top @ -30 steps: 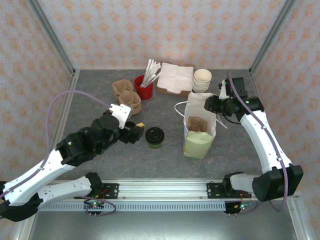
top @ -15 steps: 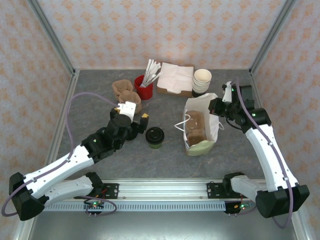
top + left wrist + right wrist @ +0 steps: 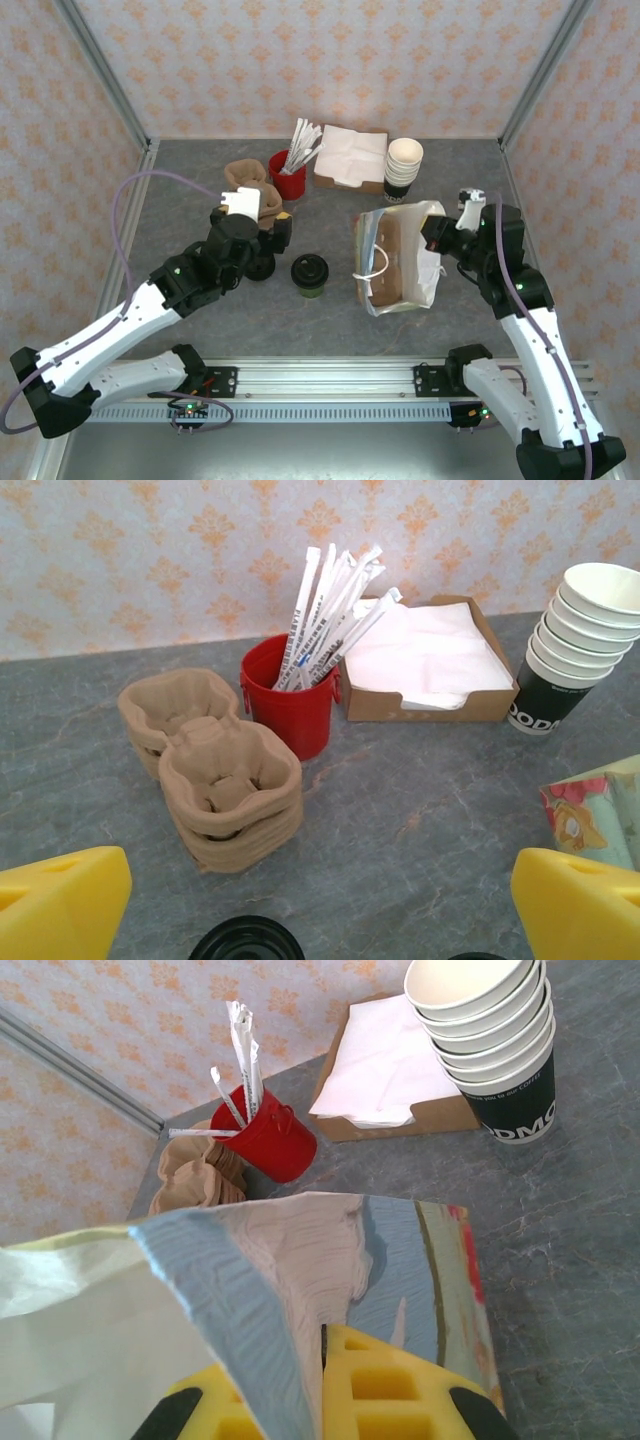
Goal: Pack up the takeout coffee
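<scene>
The top view shows the dark paper cup with round black lid (image 3: 309,274) standing mid-tabletop (image 3: 330,215), left of the upright floral paper bag (image 3: 400,262). The right wrist view shows the right pincer (image 3: 322,1345) pressed together on the bag's edge. The left pincer (image 3: 318,895) is spread wide, holds nothing, and sits near the cup's left. Count: two lidded cups, one bag, one red straw tub (image 3: 292,705).

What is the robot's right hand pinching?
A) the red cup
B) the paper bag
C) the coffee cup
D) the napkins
B: the right gripper is shut on the edge of the bag, with the paper caught between its yellow jaws.
</scene>
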Controlling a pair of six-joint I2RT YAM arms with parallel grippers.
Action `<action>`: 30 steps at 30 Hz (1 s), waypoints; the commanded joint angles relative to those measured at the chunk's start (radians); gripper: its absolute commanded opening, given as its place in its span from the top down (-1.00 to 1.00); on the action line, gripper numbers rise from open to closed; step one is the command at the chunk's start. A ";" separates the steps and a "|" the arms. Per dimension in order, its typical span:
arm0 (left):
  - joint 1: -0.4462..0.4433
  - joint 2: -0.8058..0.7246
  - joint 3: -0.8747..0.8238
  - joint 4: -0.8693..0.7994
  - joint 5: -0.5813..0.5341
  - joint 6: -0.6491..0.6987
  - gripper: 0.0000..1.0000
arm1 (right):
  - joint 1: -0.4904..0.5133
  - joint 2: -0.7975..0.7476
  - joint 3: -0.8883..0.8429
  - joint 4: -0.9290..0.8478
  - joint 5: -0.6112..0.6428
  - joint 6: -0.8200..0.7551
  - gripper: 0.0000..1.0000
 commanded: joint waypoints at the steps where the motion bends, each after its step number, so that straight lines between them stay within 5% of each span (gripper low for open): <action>1: 0.001 0.036 0.072 -0.075 0.044 -0.031 -0.91 | 0.007 -0.017 -0.010 0.046 -0.004 0.025 1.00; 10: 0.001 0.120 0.163 -0.143 0.095 -0.018 -0.86 | 0.010 0.046 0.047 -0.031 0.049 0.092 1.00; 23: -0.038 0.349 0.291 -0.393 0.191 -0.234 -0.78 | 0.010 0.175 0.125 -0.155 0.080 0.288 1.00; 30: -0.078 0.414 0.275 -0.426 0.240 -0.301 -0.92 | 0.010 0.175 0.106 -0.159 0.089 0.335 1.00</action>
